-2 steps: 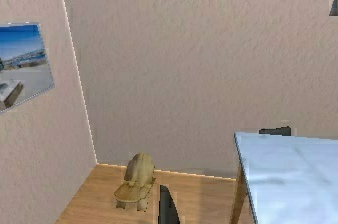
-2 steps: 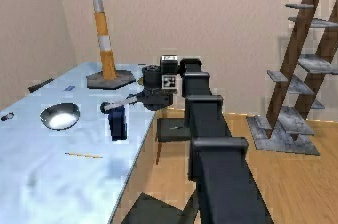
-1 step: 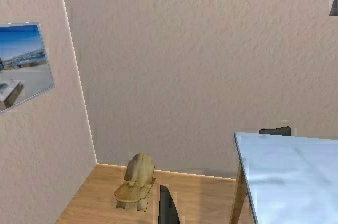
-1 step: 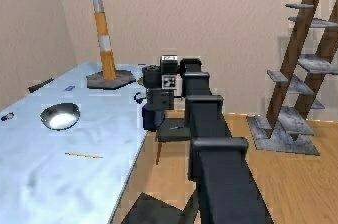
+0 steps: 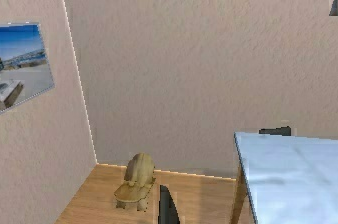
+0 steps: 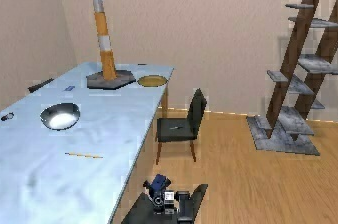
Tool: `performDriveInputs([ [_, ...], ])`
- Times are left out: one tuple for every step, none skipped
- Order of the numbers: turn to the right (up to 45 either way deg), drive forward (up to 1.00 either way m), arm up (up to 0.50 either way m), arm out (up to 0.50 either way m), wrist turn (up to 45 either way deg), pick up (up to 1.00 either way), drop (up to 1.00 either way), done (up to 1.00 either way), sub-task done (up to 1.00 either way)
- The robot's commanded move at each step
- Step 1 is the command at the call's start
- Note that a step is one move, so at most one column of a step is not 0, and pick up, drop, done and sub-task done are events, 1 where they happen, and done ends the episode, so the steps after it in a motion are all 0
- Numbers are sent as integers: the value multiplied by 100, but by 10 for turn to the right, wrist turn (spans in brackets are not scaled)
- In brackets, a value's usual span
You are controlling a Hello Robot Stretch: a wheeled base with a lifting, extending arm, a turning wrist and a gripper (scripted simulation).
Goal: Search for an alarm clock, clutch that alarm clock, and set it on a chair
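The pincer [image 6: 156, 197] is hanging low, a bluish blob [image 6: 160, 186] at its tip, perhaps the alarm clock. I can't tell if it's gripped. I'm judging it light, rigid and slick, so best taken across its casing. A chair [image 6: 182, 123] is waiting beyond.

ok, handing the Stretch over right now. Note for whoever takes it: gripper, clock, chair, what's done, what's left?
Gripper: low in the arm side view, beside the table edge. A small dark blue blob sits at its far end, maybe the alarm clock; cannot tell whether the gripper holds anything.
Chair: black chair at the table's long side, a small thin object on the seat.
Done: nothing confirmed.
Left: confirm the grasp, then set the clock on the chair.
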Motion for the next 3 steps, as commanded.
performDriveInputs([
  [0,0,-32,0,0,0,0,0,0],
  [0,0,0,0,0,0,100,0,0],
  [0,0,10,0,0,0,0,0,0],
])
